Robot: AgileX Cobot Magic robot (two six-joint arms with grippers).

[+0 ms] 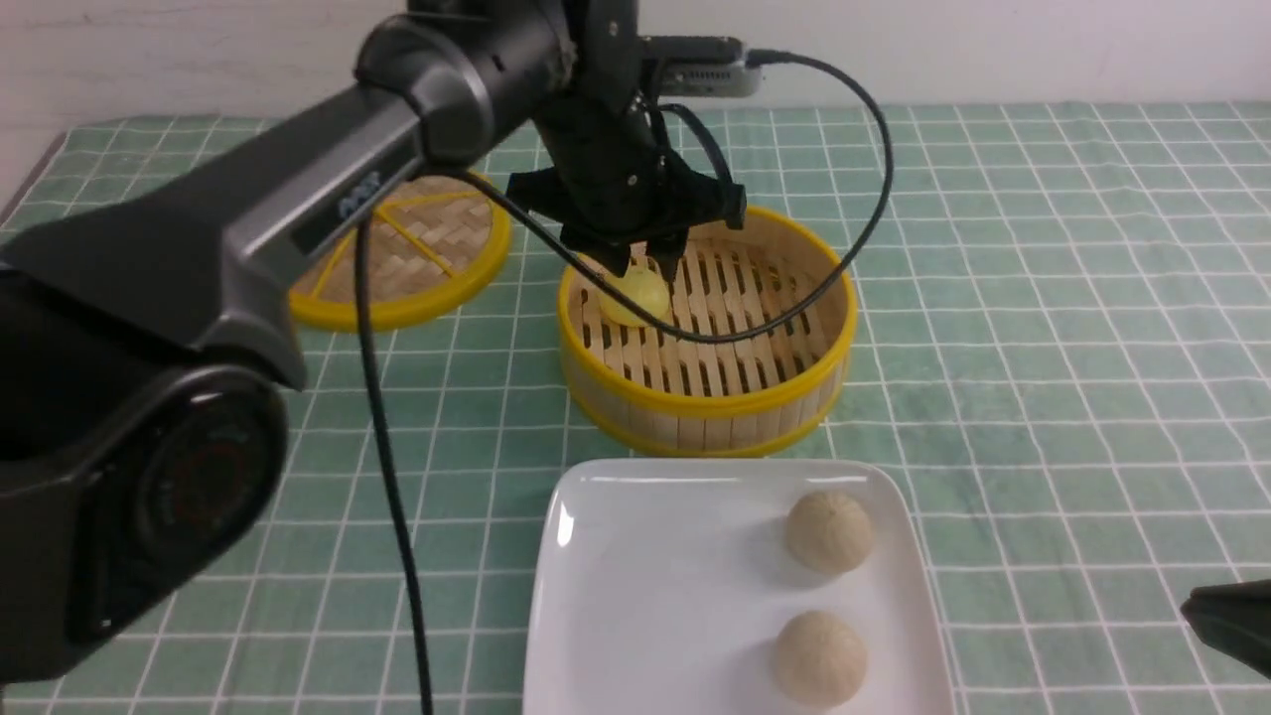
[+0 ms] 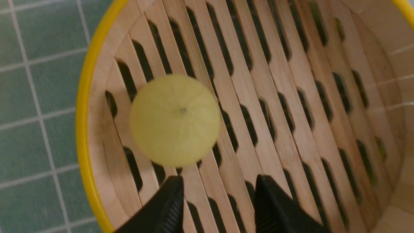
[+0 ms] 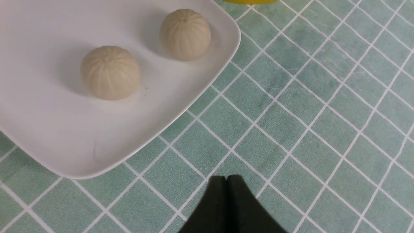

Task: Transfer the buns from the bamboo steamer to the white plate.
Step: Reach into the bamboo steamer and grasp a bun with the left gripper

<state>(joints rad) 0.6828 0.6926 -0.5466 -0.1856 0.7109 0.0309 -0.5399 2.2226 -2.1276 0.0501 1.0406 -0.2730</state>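
The buns sit in two containers. One pale yellow dome-shaped bun (image 1: 635,298) (image 2: 174,119) lies alone on the slatted floor of the round bamboo steamer (image 1: 695,402) with yellow rims, close to the wall on the steamer's left side. Two cream pleated buns (image 1: 829,531) (image 3: 110,72) rest close to each other on the large glossy white plate (image 1: 645,596), just in front of the steamer.

The left gripper (image 1: 640,266) (image 2: 219,181) hangs inside the steamer over the yellow bun, its jaws spread with nothing between them. In the wrist view the bun lies just beyond the fingertips.

The right gripper (image 3: 226,178) is pressed closed and empty above the green checked tablecloth (image 1: 1043,298), in front of the steamer and to the right of the plate.

A flat woven lid (image 1: 397,308) with a yellow rim lies left of the steamer. A black cable (image 1: 387,477) loops across the steamer's opening. The left arm hides part of the lid and the steamer's far rim. The plate's near edge is cut off.
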